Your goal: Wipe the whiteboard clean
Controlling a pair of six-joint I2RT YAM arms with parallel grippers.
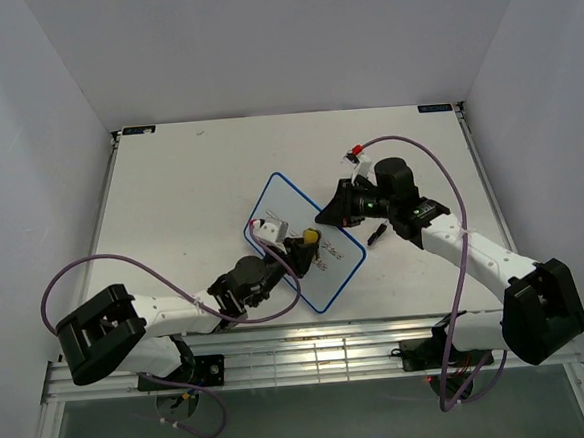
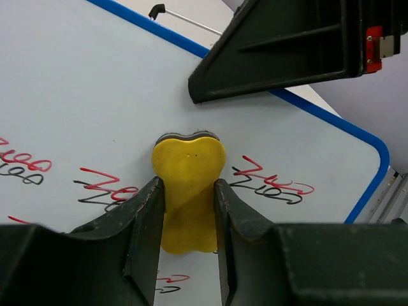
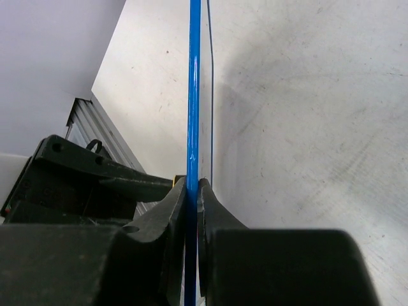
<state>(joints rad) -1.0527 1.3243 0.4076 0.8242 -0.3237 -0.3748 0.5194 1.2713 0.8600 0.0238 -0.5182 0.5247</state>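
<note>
The whiteboard (image 1: 281, 212), white with a thin blue frame, lies tilted at the table's middle. Red scribbles (image 2: 271, 175) show on it in the left wrist view, either side of the eraser. My left gripper (image 1: 304, 250) is shut on the yellow peanut-shaped eraser (image 2: 187, 191) and presses it on the board face (image 2: 83, 95). My right gripper (image 1: 330, 214) is shut on the board's right edge; in the right wrist view the blue frame (image 3: 194, 95) runs edge-on between the fingers (image 3: 210, 204). The right gripper's black body (image 2: 287, 44) shows just beyond the eraser.
A small black object (image 1: 374, 235) lies on the table right of the board, under the right arm. Purple cables loop from both arms. A metal rail (image 1: 311, 353) runs along the table's near edge. White walls enclose the table on three sides.
</note>
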